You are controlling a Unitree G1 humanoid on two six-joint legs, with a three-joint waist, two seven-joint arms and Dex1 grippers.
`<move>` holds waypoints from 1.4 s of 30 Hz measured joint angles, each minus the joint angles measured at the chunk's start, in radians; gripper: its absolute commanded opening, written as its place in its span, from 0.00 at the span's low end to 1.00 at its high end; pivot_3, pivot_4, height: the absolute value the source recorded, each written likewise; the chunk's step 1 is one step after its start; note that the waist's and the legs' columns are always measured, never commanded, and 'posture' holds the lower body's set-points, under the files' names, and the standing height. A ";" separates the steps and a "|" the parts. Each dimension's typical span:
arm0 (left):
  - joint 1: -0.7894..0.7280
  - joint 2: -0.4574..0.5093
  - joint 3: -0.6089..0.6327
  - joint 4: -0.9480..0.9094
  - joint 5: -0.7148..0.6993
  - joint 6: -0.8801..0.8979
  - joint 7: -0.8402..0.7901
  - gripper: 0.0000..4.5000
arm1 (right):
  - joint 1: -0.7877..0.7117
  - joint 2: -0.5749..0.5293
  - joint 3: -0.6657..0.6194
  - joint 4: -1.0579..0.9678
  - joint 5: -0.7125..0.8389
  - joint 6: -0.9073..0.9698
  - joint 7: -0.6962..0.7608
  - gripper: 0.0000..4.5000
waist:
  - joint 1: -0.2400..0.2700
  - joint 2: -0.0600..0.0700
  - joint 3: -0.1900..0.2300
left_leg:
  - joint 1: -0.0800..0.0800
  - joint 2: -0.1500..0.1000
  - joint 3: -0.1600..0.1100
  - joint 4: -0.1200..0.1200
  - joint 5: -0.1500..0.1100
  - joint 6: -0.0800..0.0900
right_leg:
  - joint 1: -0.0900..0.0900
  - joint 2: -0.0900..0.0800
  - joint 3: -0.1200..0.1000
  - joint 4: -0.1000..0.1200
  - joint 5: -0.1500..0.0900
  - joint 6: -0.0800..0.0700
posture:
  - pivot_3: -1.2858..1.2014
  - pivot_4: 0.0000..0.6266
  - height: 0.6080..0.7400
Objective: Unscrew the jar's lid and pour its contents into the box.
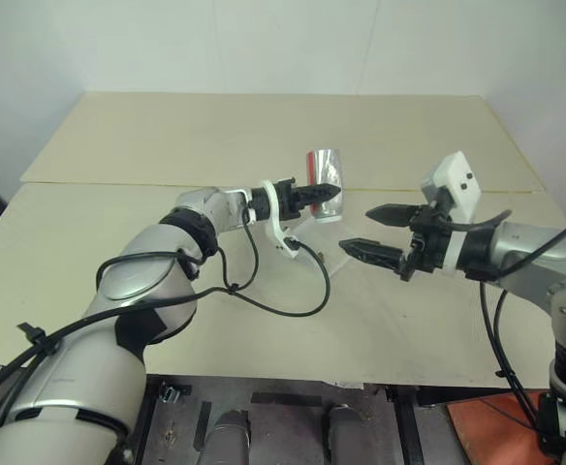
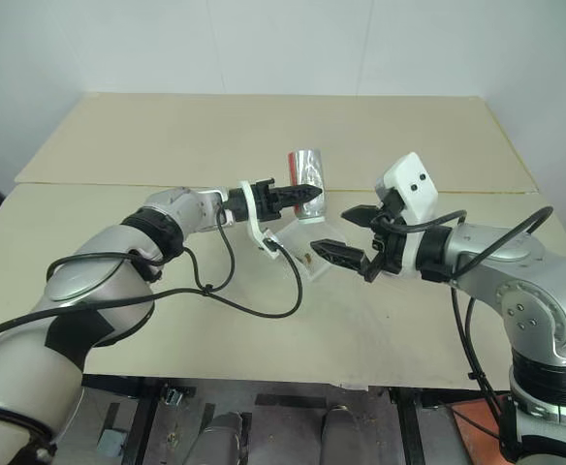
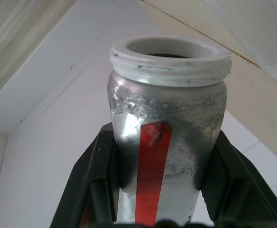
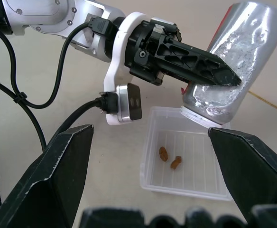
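My left gripper (image 1: 326, 195) is shut on the jar (image 1: 324, 177), a silvery cylinder with a red stripe. It holds the jar upended and tilted above the table. The jar's threaded white mouth (image 3: 170, 61) is open and has no cap on it. In the right wrist view that mouth hangs just over the far edge of the box (image 4: 200, 178), a clear shallow tray on the table. Two small brown pieces of the contents (image 4: 163, 153) lie inside the box. My right gripper (image 1: 356, 229) stands open to the right of the box, with nothing between its fingers. The lid is out of view.
The beige table (image 1: 167, 145) spreads wide to the left and behind, with a seam running across it. A black cable (image 1: 264, 300) loops down from my left wrist onto the tabletop. A white wall stands behind the table.
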 measured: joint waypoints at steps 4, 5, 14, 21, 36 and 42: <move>0.022 0.020 0.155 -0.001 -0.197 -0.121 -0.142 0.42 | 0.024 0.000 -0.001 -0.008 0.002 -0.001 -0.008 0.99 | -0.003 0.000 0.000 | 0.000 0.000 0.000 0.000 0.000 -0.001 | 0.000 0.000 0.000 0.000 0.000 0.000 | 0.52 0.24 1.00; 0.033 0.035 0.204 -0.001 -0.261 -0.154 -0.195 0.42 | 0.029 0.000 -0.002 -0.010 0.002 -0.001 -0.009 0.99 | -0.007 0.000 0.000 | 0.001 0.000 0.000 0.000 0.000 -0.001 | 0.000 0.000 0.000 0.000 0.000 0.000 | 0.52 0.24 1.00; 0.336 0.028 0.826 -0.194 -1.156 -0.058 -1.079 0.42 | 0.070 0.003 -0.017 -0.017 -0.014 -0.096 0.003 0.99 | -0.018 0.001 0.000 | 0.001 0.000 0.000 0.000 0.003 -0.005 | 0.001 0.000 0.000 0.002 0.000 0.000 | 0.52 0.24 1.00; 0.547 0.020 1.087 -0.682 -1.569 0.628 -1.296 0.42 | 0.082 0.005 -0.008 -0.014 -0.048 -0.179 0.029 0.99 | -0.044 0.001 -0.001 | 0.004 0.000 -0.001 0.000 0.001 -0.002 | 0.003 0.000 0.000 0.003 0.000 0.000 | 0.52 0.24 1.00; 0.779 -0.046 1.163 -0.867 -1.666 0.722 -1.310 0.42 | 0.086 -0.024 0.018 0.003 -0.081 -0.200 0.056 0.99 | -0.051 0.001 -0.001 | 0.006 0.000 -0.001 0.000 0.001 -0.001 | 0.004 0.000 0.000 0.001 0.001 -0.001 | 0.52 0.24 1.00; 0.820 -0.046 1.147 -0.866 -1.628 0.645 -1.322 0.50 | 0.100 -0.039 0.030 0.003 -0.095 -0.202 0.075 1.00 | -0.052 0.001 -0.001 | 0.007 0.000 -0.001 0.000 0.000 -0.001 | 0.004 0.000 0.000 0.000 0.001 -0.001 | 0.52 0.24 1.00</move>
